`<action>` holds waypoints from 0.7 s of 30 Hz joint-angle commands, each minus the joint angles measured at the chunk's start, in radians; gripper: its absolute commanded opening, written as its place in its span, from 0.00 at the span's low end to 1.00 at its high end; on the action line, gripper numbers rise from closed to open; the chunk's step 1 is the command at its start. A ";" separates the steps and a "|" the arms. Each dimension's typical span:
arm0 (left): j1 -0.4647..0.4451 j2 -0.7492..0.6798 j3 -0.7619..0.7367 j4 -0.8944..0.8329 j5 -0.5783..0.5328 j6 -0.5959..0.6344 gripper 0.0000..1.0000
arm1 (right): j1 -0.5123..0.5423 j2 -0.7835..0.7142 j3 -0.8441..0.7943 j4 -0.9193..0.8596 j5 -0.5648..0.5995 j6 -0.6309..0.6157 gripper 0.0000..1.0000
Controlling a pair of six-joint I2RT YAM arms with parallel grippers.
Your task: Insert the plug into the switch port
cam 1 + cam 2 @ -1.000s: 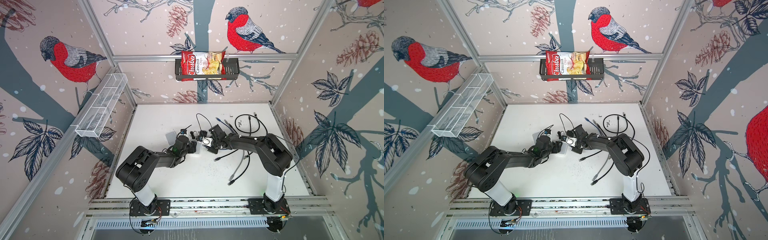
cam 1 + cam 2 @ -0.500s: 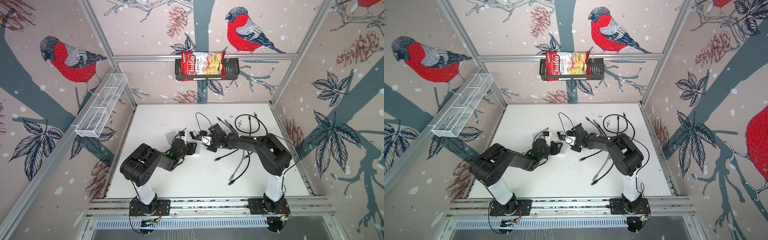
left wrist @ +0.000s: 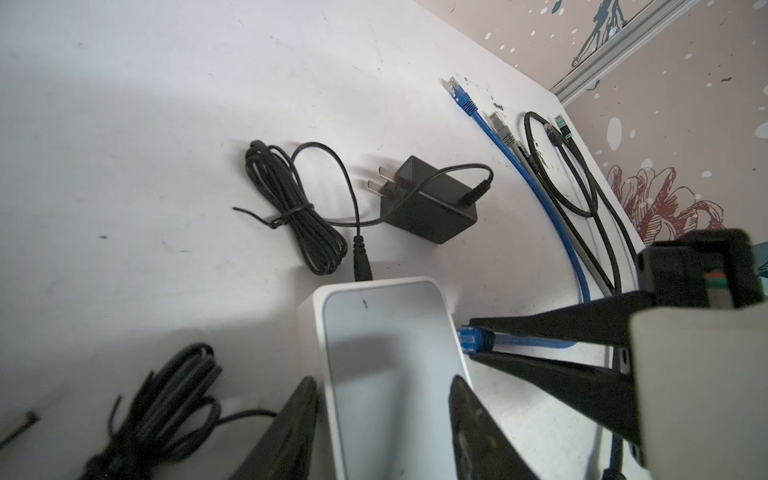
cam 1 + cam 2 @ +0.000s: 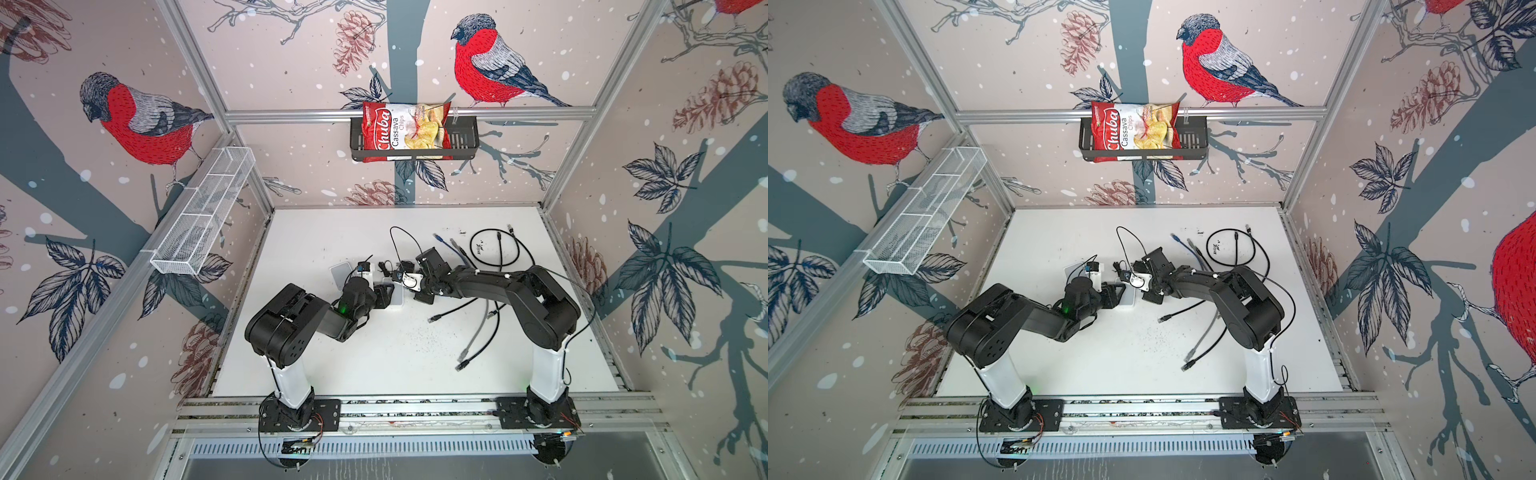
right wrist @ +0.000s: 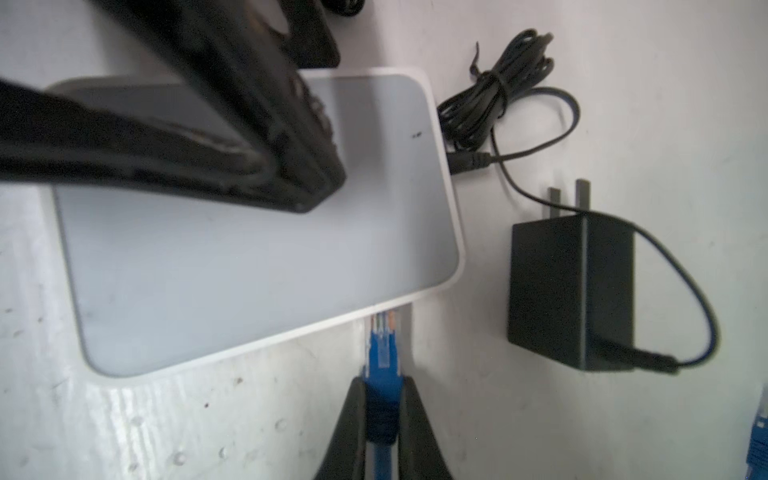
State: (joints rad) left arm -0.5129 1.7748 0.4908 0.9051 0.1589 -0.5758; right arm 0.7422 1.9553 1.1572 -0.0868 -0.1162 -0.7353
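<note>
The flat white plastic switch box (image 3: 386,365) lies mid-counter (image 4: 374,357). The left hand (image 3: 382,419) straddles it, fingers on either side; whether they press it, I cannot tell. The right hand (image 5: 380,419) is clamped narrowly on the blue cable's clear-tipped plug (image 5: 384,345), whose tip sits at the switch's side edge. A black power adapter (image 3: 428,199) lies nearby.
</note>
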 commanded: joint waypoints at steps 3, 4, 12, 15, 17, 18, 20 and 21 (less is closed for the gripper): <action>0.001 -0.012 -0.003 -0.028 -0.001 0.006 0.51 | 0.017 -0.047 -0.033 0.056 -0.092 -0.021 0.03; 0.003 -0.018 -0.003 -0.039 -0.007 0.011 0.52 | 0.022 -0.060 -0.045 0.059 -0.110 -0.021 0.03; 0.005 -0.043 0.038 -0.158 -0.023 0.062 0.56 | 0.053 -0.079 -0.096 0.074 -0.126 0.028 0.04; 0.006 -0.050 0.047 -0.190 -0.028 0.085 0.56 | 0.054 -0.068 -0.100 0.080 -0.110 0.046 0.04; 0.006 -0.056 0.054 -0.222 -0.037 0.104 0.57 | 0.051 -0.065 -0.100 0.075 -0.110 0.049 0.04; 0.005 -0.061 0.057 -0.240 -0.041 0.116 0.57 | 0.048 -0.067 -0.103 0.073 -0.107 0.052 0.04; 0.006 -0.079 0.060 -0.270 -0.046 0.147 0.59 | 0.038 -0.079 -0.109 0.073 -0.106 0.062 0.04; 0.005 -0.092 0.061 -0.288 -0.047 0.161 0.61 | 0.028 -0.089 -0.113 0.076 -0.106 0.069 0.03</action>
State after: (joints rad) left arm -0.5083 1.7046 0.5430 0.6785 0.1272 -0.4759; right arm 0.7853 1.8847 1.0519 -0.0326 -0.2146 -0.7017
